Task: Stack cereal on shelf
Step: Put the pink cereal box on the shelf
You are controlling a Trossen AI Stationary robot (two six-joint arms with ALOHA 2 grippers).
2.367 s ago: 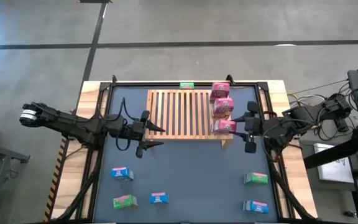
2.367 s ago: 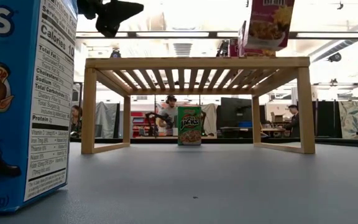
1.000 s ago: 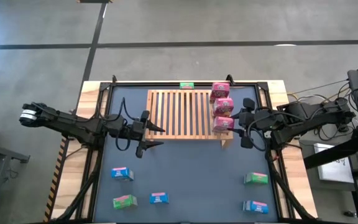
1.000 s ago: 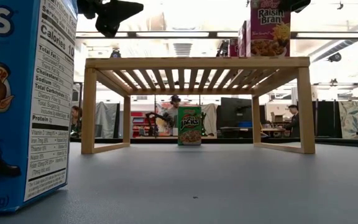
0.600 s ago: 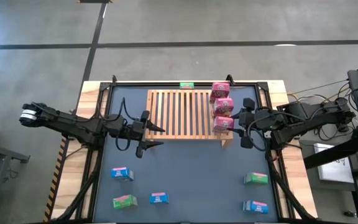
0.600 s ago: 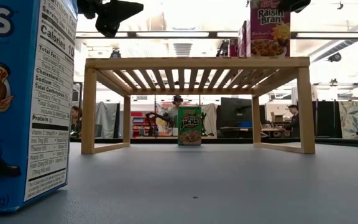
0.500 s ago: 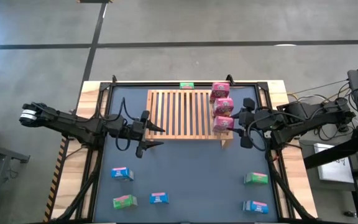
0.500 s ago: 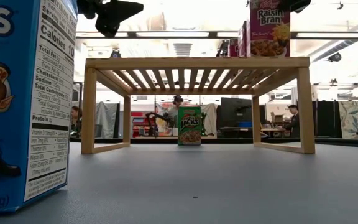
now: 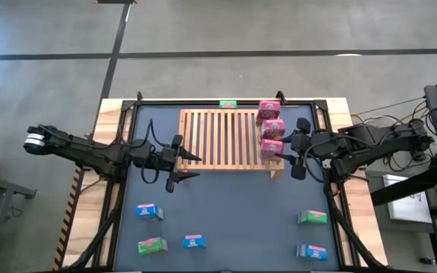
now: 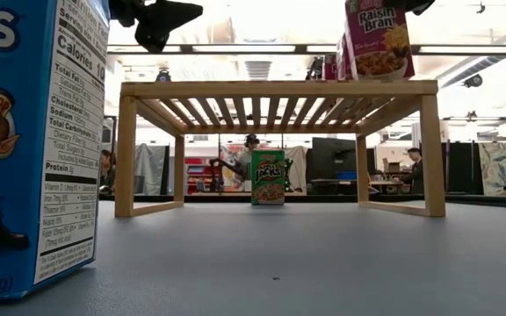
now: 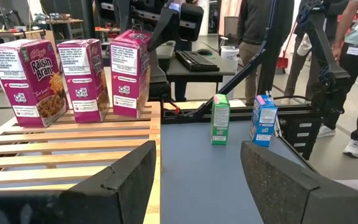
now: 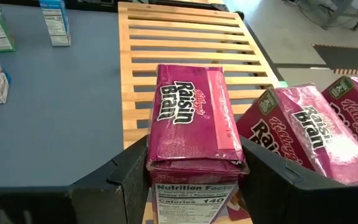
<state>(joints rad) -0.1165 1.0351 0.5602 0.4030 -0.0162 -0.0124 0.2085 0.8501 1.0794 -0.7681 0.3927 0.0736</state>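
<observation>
Since half a second earlier the pink box (image 10: 378, 39) had tilted slightly on the shelf (image 9: 226, 140). Right jaws (image 12: 194, 171) gripped its top at the shelf's front right corner, likely adjusting alignment with two pink boxes (image 9: 269, 117) behind. Left jaws (image 9: 184, 167) hung open at the shelf's left front corner. Slats left of the pink row lay bare; six boxes waited on the table (image 9: 234, 212).

Nine small printed cardboard cereal boxes: three pink (image 9: 269, 127) at the slatted light-wood rack's (image 9: 222, 140) right edge, three blue (image 9: 194, 242), three green (image 9: 312, 218). One rack, centre frame. Two dark arms.
</observation>
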